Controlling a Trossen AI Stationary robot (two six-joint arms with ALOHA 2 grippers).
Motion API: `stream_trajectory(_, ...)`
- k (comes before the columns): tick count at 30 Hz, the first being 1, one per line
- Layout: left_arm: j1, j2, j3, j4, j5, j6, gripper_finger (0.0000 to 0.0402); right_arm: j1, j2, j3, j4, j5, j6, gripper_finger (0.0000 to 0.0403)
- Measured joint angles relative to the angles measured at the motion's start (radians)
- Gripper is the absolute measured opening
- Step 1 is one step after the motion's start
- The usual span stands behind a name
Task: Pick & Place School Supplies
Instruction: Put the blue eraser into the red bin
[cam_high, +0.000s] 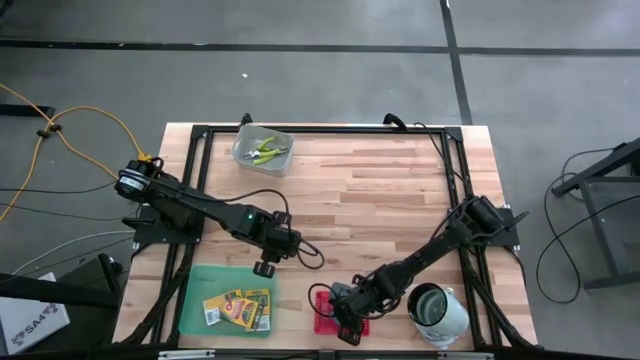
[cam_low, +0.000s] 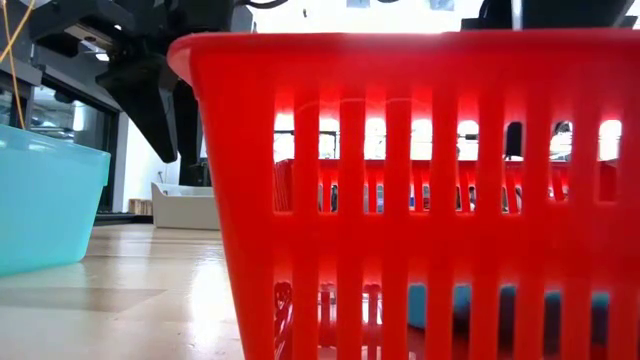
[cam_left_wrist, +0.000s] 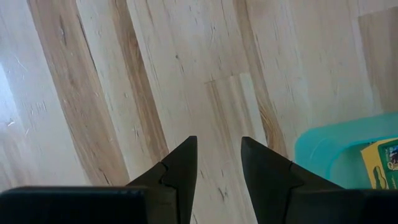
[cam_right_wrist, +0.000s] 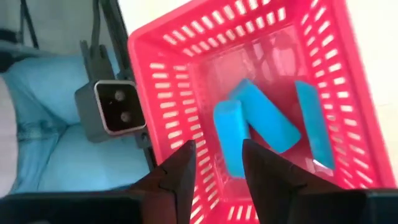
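Right pincer over the red tray at the table's near edge

My right pincer hangs narrowly parted, empty, above light-blue pieces inside the red tray. My left pincer, narrowly parted, hovers over bare table at 12 o'clock from the crayon boxes.

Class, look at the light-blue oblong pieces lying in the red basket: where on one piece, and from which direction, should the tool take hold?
Grip the nearest light-blue piece across its narrow width near mid-length, coming straight down through the open top of the red basket. It lies flat and long, and the slatted walls block any sideways approach. The right tool hangs open above it.
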Motion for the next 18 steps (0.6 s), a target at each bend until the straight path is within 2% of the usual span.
stream_trajectory(10, 0.021, -0.057, 0.0, -0.019, -0.002, 0.032, 0.0117, -0.061, -0.034, 0.002, -0.018, -0.147, -0.049, 0.0099)
stream_trajectory(14, 0.042, -0.117, 0.0, -0.022, -0.004, 0.032, 0.0117, -0.07, -0.073, 0.002, -0.078, -0.149, -0.075, 0.009)
stream_trajectory(18, 0.059, -0.169, 0.0, -0.023, 0.0, 0.028, 0.0117, -0.079, -0.13, 0.0, -0.224, -0.086, -0.103, 0.0087)
